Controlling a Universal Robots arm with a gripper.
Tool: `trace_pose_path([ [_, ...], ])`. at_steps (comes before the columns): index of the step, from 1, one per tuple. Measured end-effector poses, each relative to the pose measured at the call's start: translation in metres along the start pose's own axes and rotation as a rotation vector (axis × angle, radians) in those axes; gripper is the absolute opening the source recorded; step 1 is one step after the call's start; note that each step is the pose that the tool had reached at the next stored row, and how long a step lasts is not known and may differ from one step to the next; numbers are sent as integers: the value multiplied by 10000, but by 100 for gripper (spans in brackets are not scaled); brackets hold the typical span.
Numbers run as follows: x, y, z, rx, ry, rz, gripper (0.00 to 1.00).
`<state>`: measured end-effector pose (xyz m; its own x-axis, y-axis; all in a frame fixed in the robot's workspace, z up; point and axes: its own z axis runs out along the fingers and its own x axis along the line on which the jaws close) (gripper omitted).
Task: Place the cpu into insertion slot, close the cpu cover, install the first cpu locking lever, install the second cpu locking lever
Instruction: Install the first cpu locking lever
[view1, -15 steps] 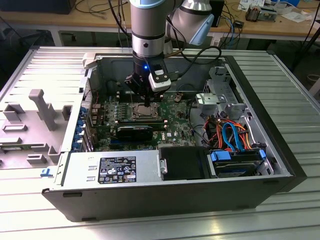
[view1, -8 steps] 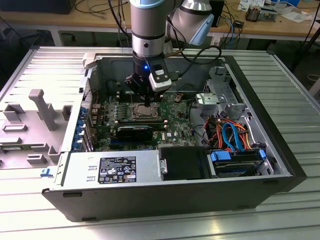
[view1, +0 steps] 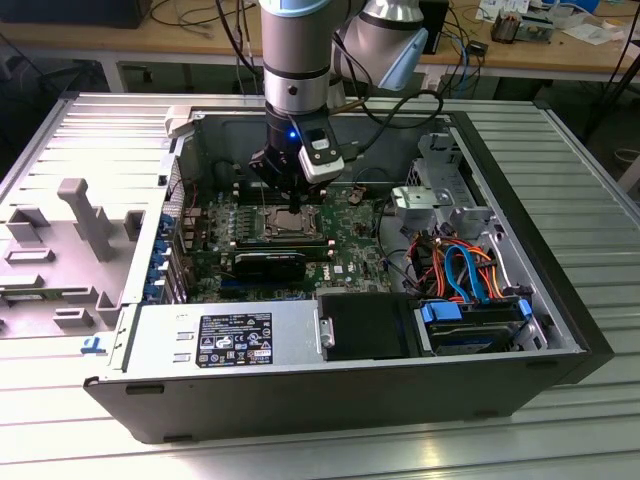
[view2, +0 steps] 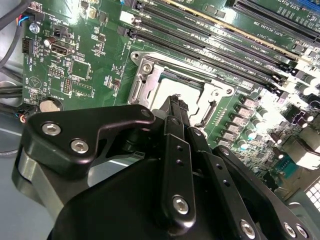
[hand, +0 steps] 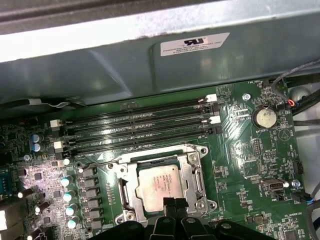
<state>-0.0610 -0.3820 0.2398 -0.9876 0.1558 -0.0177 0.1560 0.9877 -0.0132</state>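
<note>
On the ribbed metal table (view1: 560, 160), the hand (hand: 174, 205), fingers together, hovers above the cpu (hand: 159, 186).

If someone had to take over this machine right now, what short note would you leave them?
Pincer: its black fingertips are together, holding nothing, just above the socket.
Flat square silver-topped cpu: already seated in the square metal-rimmed insertion slot on the green circuit board.
Thin silver cpu cover: appears to lie closed around the chip.
Locking levers: I cannot tell whether either is latched; check them.
</note>
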Motion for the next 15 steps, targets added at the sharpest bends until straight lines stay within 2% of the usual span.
trace_pose_path([
  [15,0,0,0,-9,-3,-283,11],
])
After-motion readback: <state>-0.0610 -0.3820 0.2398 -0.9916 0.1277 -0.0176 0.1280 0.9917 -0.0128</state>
